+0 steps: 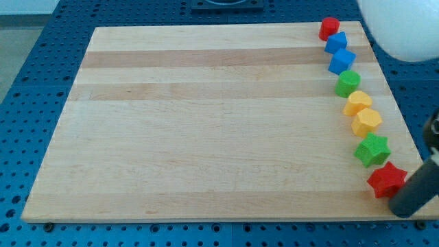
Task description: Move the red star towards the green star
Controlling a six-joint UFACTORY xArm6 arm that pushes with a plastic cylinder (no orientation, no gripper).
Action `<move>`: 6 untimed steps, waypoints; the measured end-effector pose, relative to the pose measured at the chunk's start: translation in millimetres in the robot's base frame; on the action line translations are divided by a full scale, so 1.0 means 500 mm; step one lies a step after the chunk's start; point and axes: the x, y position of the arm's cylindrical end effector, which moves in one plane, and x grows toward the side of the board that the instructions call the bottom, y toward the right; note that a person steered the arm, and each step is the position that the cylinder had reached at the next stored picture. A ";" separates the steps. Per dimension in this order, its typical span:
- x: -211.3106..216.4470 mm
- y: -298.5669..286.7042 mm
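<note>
The red star point(386, 180) lies near the board's bottom right corner. The green star point(372, 149) lies just above it, toward the view's top and slightly left, nearly touching it. My tip point(403, 208) is the lower end of the dark rod at the bottom right, close beside the red star on its lower right side.
Other blocks run up the wooden board's point(206, 123) right edge: a yellow hexagon point(366, 121), a yellow block point(357, 103), a green block point(348, 83), two blue blocks point(341, 61) point(335, 42) and a red block point(329, 28). A white rounded body point(405, 27) fills the top right.
</note>
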 end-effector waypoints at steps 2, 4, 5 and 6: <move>-0.012 0.020; -0.058 -0.104; -0.061 -0.103; -0.042 -0.055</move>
